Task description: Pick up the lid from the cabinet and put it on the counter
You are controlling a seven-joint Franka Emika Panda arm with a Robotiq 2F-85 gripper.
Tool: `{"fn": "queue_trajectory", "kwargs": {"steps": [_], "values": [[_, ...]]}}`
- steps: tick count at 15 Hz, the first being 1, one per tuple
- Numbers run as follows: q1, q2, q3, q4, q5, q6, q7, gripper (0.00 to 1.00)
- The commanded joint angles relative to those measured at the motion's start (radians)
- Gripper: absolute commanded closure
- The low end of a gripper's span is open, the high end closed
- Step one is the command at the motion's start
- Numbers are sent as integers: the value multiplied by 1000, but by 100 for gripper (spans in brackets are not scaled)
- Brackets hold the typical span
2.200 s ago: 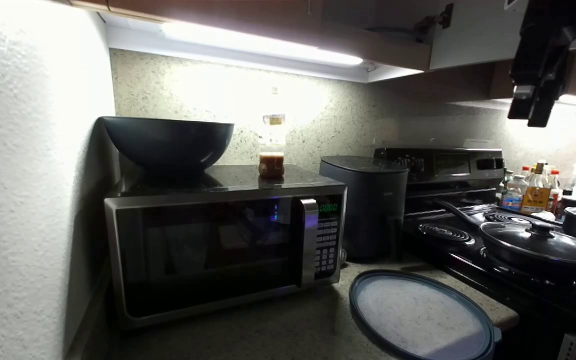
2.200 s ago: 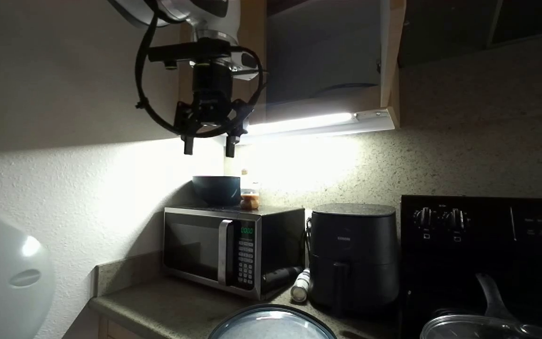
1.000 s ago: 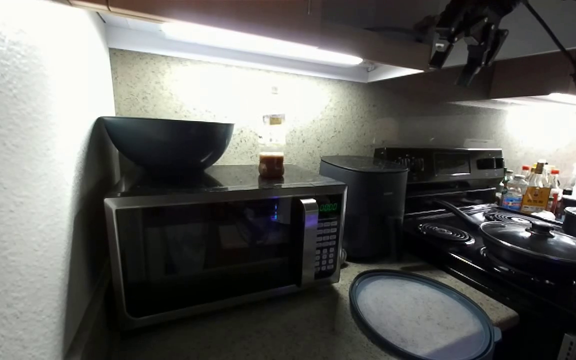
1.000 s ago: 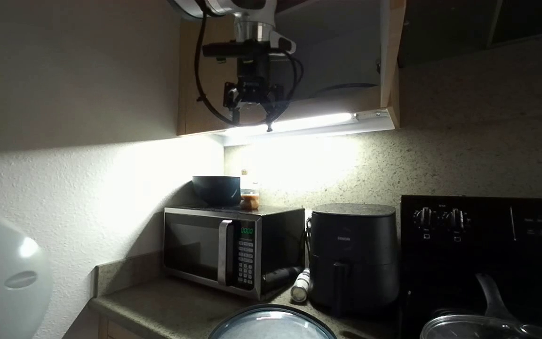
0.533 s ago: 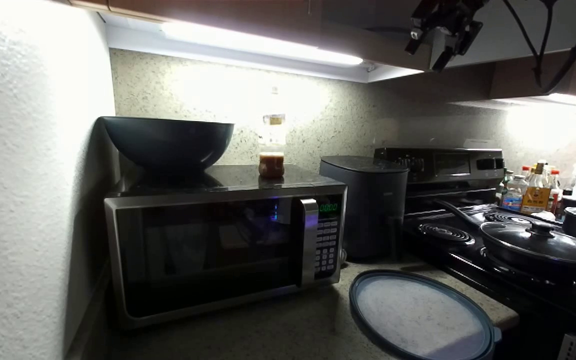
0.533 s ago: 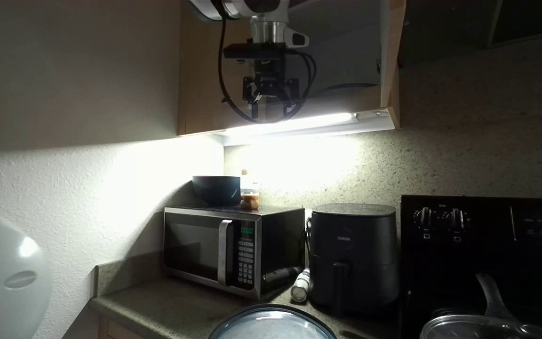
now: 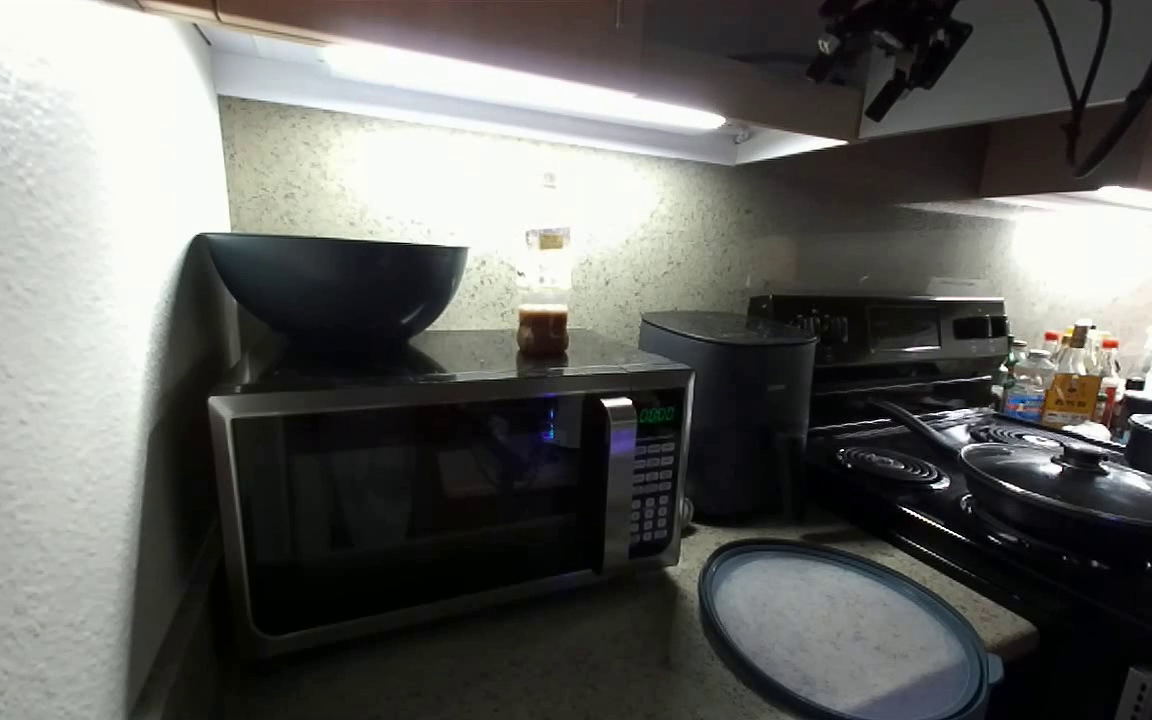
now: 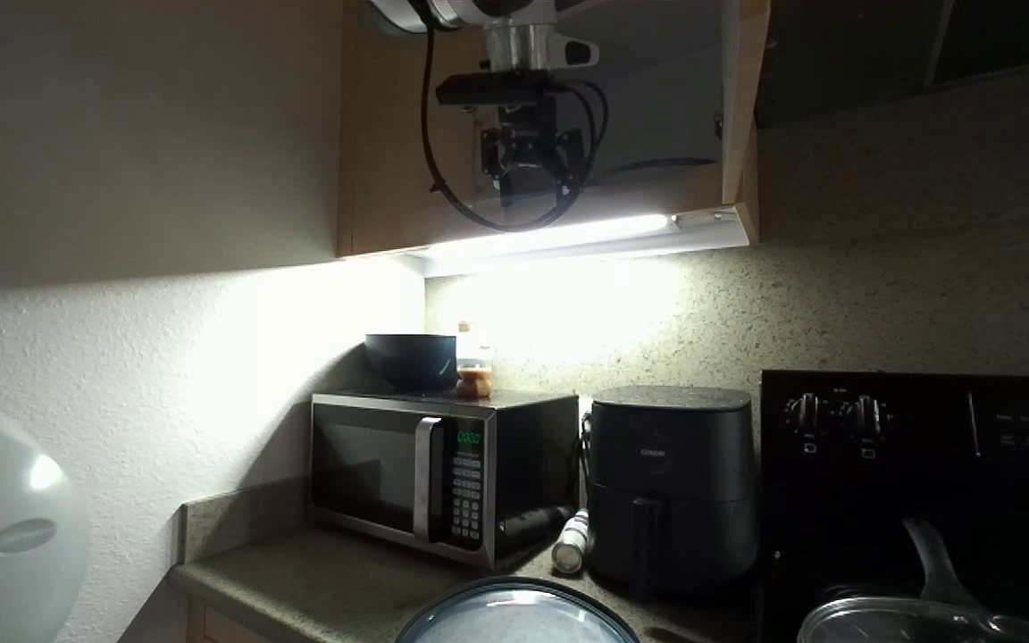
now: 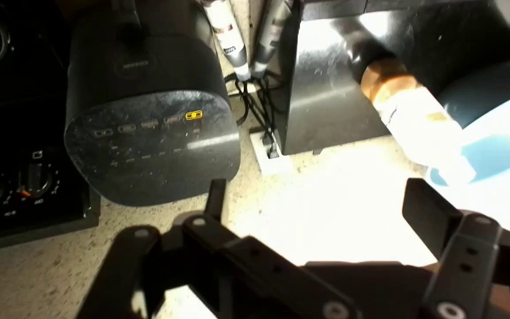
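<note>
A round lid (image 8: 665, 163) lies inside the overhead cabinet (image 8: 675, 192), only the dark curve of its rim showing in an exterior view, the rest hidden. The cabinet door (image 7: 1001, 80) stands open, presumably to clear a way in. In front, the hand (image 9: 319, 201) hangs pointing mostly downward, jaws spread wide with nothing between them, likely so the thin rim can slip into the gap. Below is the table (image 8: 327, 580), the intended landing place; a second disc (image 7: 841, 630), see-through and dark-rimmed, shows near its front corner, its support unclear. A dark bowl (image 7: 336, 285) sits atop the microwave (image 7: 416, 520), perhaps to spare table space.
</note>
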Motion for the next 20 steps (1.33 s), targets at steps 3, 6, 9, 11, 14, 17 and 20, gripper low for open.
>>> {"fn": "queue_trajectory", "kwargs": {"steps": [3,6,9,11,14,17,20], "values": [[-73,21,35,81,-53,208,151,0],[-102,45,48,116,-89,306,238,0],[-78,23,28,98,-58,261,180,0],[-77,23,28,98,-58,261,180,0],[-77,47,24,126,10,234,286,0],[-113,77,46,147,-6,226,460,0],[-105,68,40,127,-15,243,429,0]]}}
